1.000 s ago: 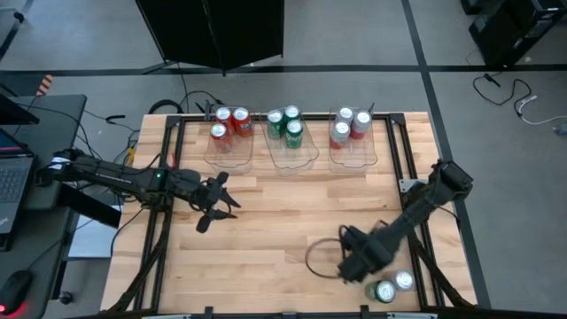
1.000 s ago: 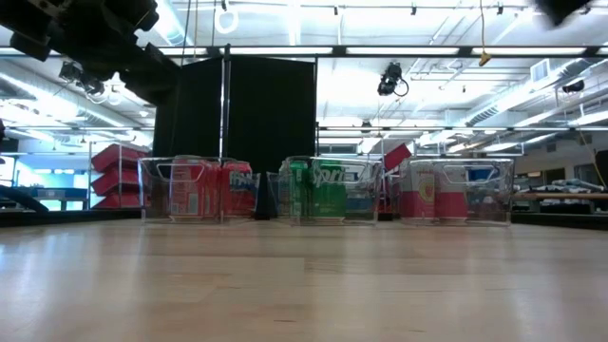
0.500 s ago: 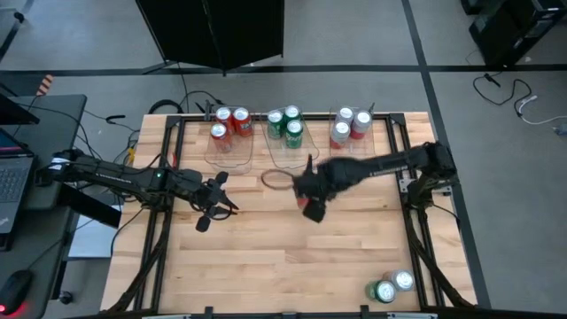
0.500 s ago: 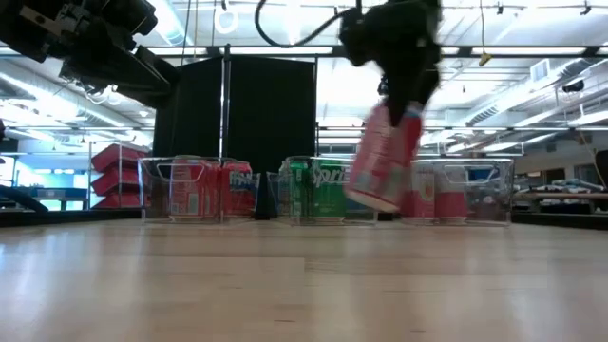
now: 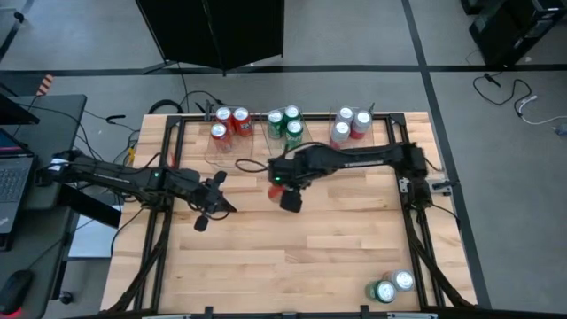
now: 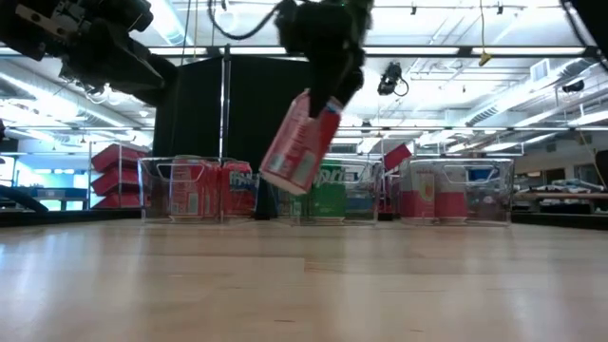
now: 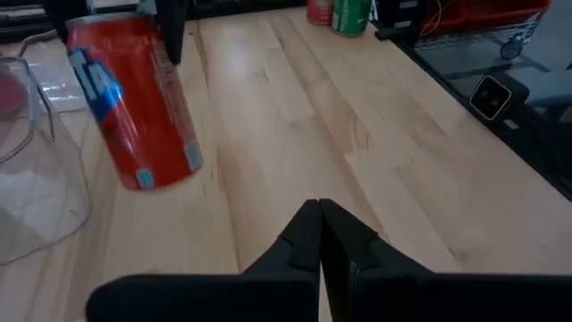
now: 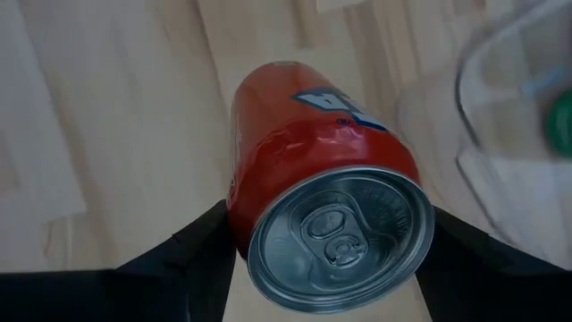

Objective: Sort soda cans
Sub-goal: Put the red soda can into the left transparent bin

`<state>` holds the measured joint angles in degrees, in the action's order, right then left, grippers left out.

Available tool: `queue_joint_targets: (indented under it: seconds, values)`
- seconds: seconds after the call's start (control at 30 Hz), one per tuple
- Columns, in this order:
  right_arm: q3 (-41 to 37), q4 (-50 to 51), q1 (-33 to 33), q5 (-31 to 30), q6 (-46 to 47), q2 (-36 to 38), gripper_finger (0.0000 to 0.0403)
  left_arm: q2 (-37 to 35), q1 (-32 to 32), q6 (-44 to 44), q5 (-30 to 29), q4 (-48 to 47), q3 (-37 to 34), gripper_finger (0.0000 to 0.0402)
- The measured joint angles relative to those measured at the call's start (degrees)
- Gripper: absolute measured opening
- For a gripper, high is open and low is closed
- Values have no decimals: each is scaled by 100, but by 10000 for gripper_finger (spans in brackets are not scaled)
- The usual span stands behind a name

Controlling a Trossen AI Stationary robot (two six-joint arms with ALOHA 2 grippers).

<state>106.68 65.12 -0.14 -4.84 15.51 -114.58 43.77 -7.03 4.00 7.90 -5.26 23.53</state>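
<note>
A red soda can (image 6: 299, 142) hangs tilted above the middle of the table, with my right gripper (image 5: 285, 190) shut on it. At the table's far edge stand three clear bins (image 5: 229, 149): red cans (image 5: 230, 122) in the left one, green cans (image 5: 285, 125) in the middle one, silver-white and reddish cans (image 5: 349, 126) in the right one. Two more cans (image 5: 390, 286) stand at the near right corner. My left gripper (image 5: 218, 201) hovers shut at the table's left, holding nothing. My right gripper pinches the red can's wall just below its silver top (image 8: 340, 237), one finger (image 8: 192, 246) on each side. The fingers come from above, slanting. The can is lifted clear of the table and tilted, its bottom end (image 6: 280, 176) swung toward the table's left.
The black frame rails (image 5: 416, 221) run along both sides of the wooden table. A cable loop (image 5: 252, 164) hangs off my right arm near the bins. Bare wood lies between the bins and the near edge.
My right gripper has carried the red can from the near right corner up and across toward the table's middle and far-left, turning as it went; the can is lifted clear and tilted. My left gripper has shut on nothing, staying in place.
</note>
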Motion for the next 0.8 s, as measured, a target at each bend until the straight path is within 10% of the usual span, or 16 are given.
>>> queue_joint_targets:
  seconds: [0.4,0.8]
  values:
    - [2702,1936,-20,-26,-536,-2094,269,-608,0,-160,0,-450,2,5]
    - [2827,1810,-20,-26,-625,-2289,276,-589,2,-295,-190,-478,2,5]
